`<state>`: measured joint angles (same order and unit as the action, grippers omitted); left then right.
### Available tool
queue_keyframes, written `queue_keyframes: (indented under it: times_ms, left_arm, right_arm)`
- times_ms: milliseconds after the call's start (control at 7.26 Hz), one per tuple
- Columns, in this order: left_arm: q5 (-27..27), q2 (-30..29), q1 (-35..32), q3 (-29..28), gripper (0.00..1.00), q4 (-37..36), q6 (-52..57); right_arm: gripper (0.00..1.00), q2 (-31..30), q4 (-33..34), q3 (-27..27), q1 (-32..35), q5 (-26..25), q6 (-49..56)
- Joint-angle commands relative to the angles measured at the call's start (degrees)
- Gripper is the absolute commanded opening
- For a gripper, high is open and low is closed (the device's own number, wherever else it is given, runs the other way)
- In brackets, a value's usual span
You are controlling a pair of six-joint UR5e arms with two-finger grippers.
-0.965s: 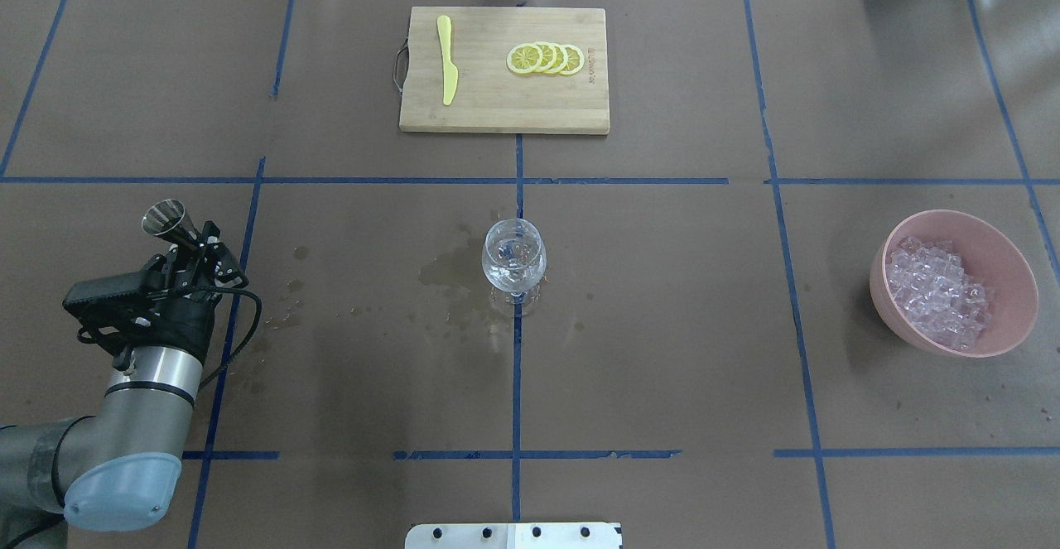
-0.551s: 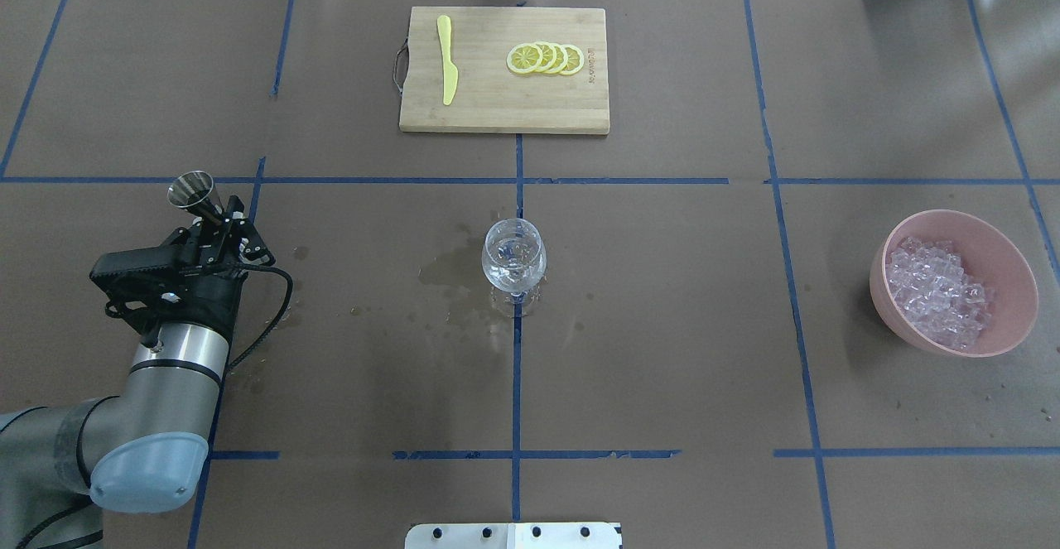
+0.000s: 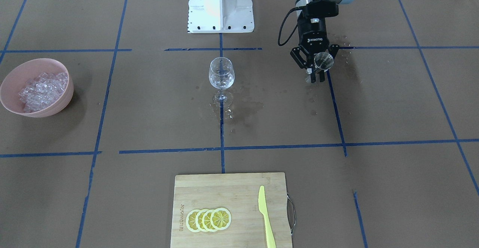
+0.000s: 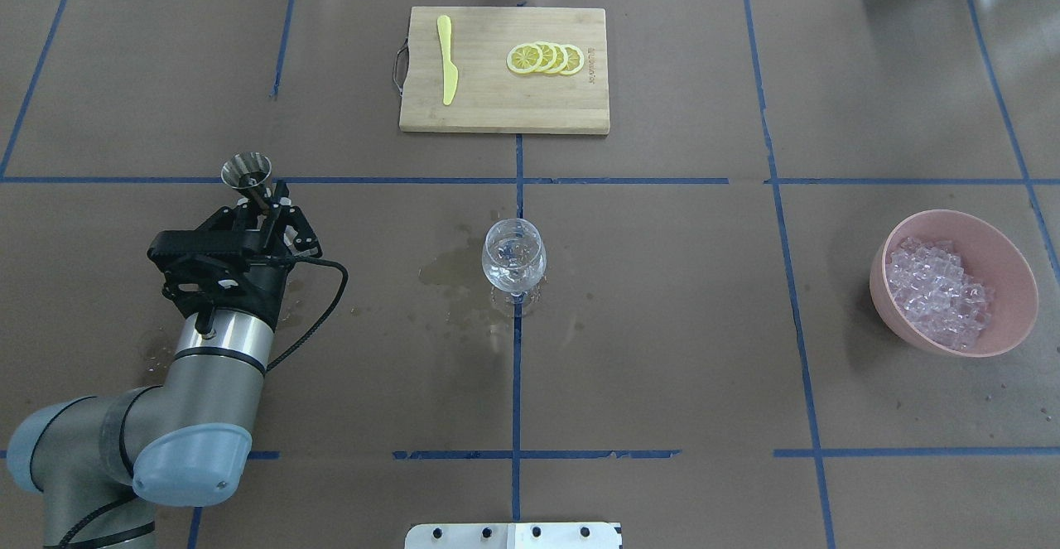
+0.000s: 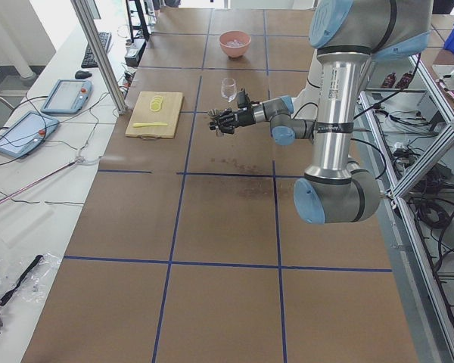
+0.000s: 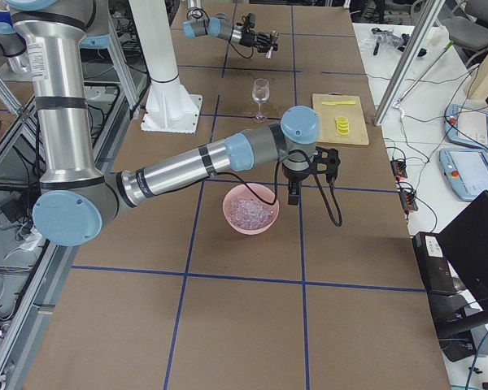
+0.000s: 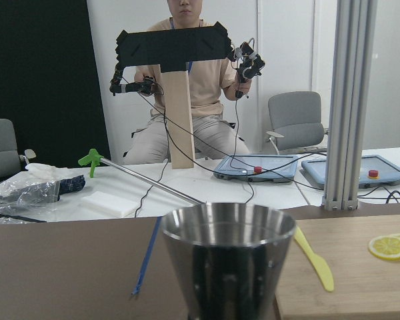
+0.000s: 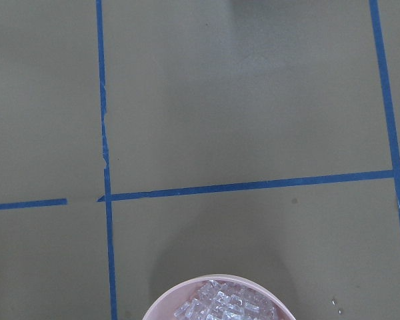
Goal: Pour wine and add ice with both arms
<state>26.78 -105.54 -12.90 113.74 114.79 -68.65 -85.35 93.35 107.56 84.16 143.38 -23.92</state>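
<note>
My left gripper (image 4: 263, 204) is shut on a steel measuring cup (image 4: 246, 170), held upright above the table to the left of the wine glass (image 4: 514, 257). The gripper (image 3: 316, 72) and the cup (image 3: 323, 61) also show in the front view, and the cup (image 7: 230, 257) fills the left wrist view. Any wine in the cup or the glass (image 3: 221, 75) is too faint to see. The ice (image 4: 936, 292) is heaped in a pink bowl (image 4: 1014, 284) at the right. My right gripper (image 6: 294, 193) hangs above the bowl's far rim (image 6: 260, 188); it is open.
A bamboo cutting board (image 4: 489, 110) with a yellow plastic knife (image 4: 447, 60) and lemon slices (image 4: 546, 59) lies at the far middle. Wet stains (image 4: 451, 272) mark the paper left of the glass. The white base block (image 3: 220, 5) stands at the robot's side.
My left arm has moved right and away from the robot with the steel cup, closer to the glass. The glass and bowl have not moved.
</note>
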Motion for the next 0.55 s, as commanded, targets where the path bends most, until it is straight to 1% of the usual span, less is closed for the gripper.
queue_keyframes:
  times_ms: [0,138,276,413]
  left_arm:
    - [0.2,-5.19,0.6,-0.19,0.0,0.17,9.2]
    - [0.29,-5.81,0.69,-0.28,0.0,0.17,12.55]
    - [0.29,-7.82,0.86,-2.54,0.0,0.26,15.62]
    - [0.29,-10.01,1.21,-5.35,0.0,0.26,15.83]
  right_arm:
    - [1.0,0.01,-0.01,0.71,-1.54,-1.08,0.01]
    - [1.0,0.01,-0.1,1.24,-2.5,-2.04,-1.21]
    - [1.0,-0.08,-0.1,2.72,-4.16,-3.97,-3.31]
    - [1.0,-0.17,-0.1,3.87,-5.48,-4.16,-5.68]
